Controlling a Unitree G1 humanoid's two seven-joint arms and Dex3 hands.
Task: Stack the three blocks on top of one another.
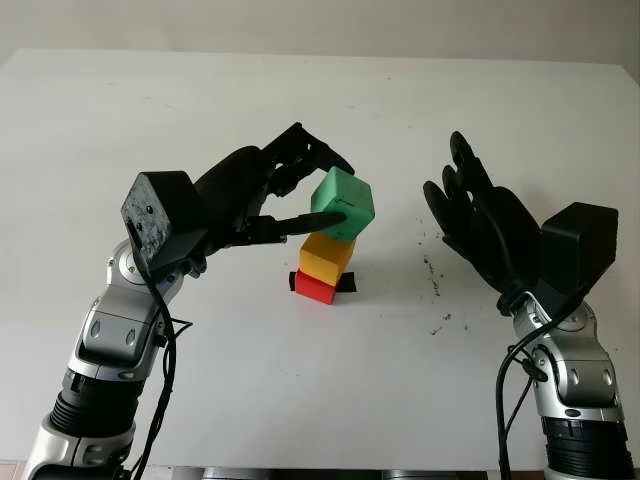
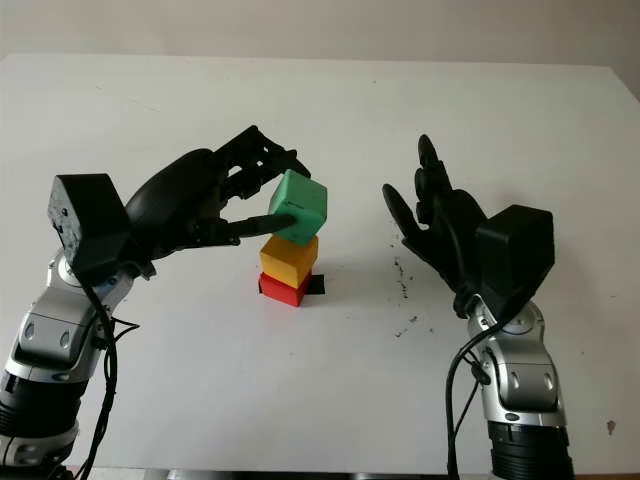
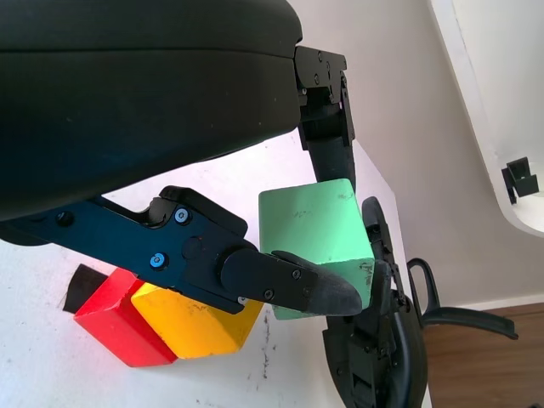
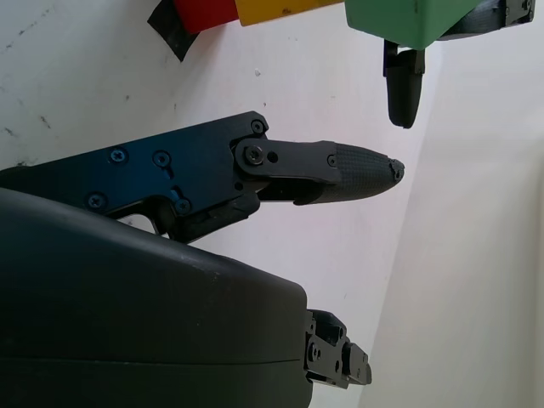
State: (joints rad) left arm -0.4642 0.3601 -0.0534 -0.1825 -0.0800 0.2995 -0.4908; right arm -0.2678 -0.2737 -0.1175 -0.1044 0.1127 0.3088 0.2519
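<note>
- Left eye view: white tabletop [image 1: 200, 400], three blocks near its middle.
- Red block [image 1: 315, 287] sits on the tabletop, on a small black patch [image 1: 346, 285] that shows at its near-left and right edges.
- Yellow block [image 1: 327, 256] rests on top of the red block, turned slightly off square from it.
- Green block [image 1: 343, 204] is above the yellow one, tilted, its lower edge at the yellow block's top; whether it bears on it, cannot tell.
- Left hand [image 1: 285, 195] reaches in from the left, fingers pinching the green block: one finger [image 3: 289, 287] pressed on its near-left face, others [image 1: 315, 155] curled over its far side.
- Left wrist view: green block [image 3: 319, 242] clamped between the fingers, yellow block [image 3: 191, 323] and red block [image 3: 115, 323] below it.
- Right hand [image 1: 480, 225] is raised to the right of the stack, well apart, palm toward it, open, holding nothing.
- Dark specks [image 1: 435, 280] scatter the tabletop between stack and right hand.
</note>
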